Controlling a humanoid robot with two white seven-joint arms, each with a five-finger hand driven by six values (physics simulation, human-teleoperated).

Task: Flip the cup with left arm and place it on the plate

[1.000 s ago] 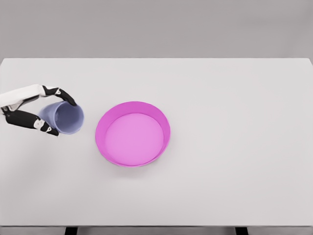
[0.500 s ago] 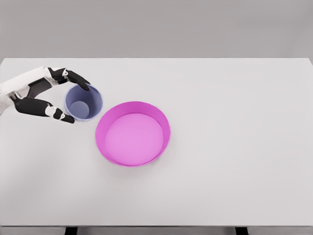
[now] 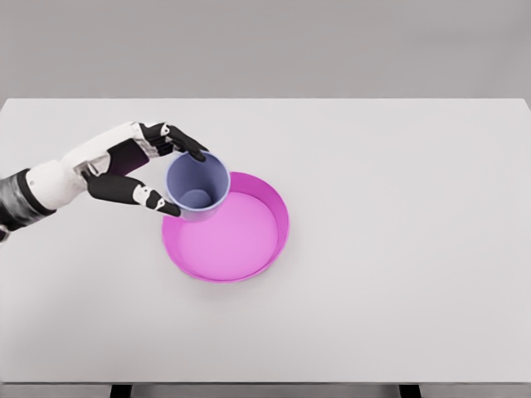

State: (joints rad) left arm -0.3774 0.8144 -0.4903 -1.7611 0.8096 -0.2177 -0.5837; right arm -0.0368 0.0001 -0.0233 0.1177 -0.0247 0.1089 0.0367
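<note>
Left hand point(image 3: 137, 170): reaching in from left edge, thumb and fingers point(image 3: 184, 143) clamped on cup | cup point(image 3: 197, 186): lavender, mouth up, held over upper-left rim of plate, contact with plate not discernible | plate point(image 3: 278, 240): magenta, shallow-walled, resting near middle of table | table point(image 3: 398, 207): white

The table point(image 3: 398, 274) is bare to the right of and in front of the plate point(image 3: 249, 269). At the plate's upper left rim, the cup point(image 3: 197, 187) and the left hand point(image 3: 133, 170) block the way.
</note>
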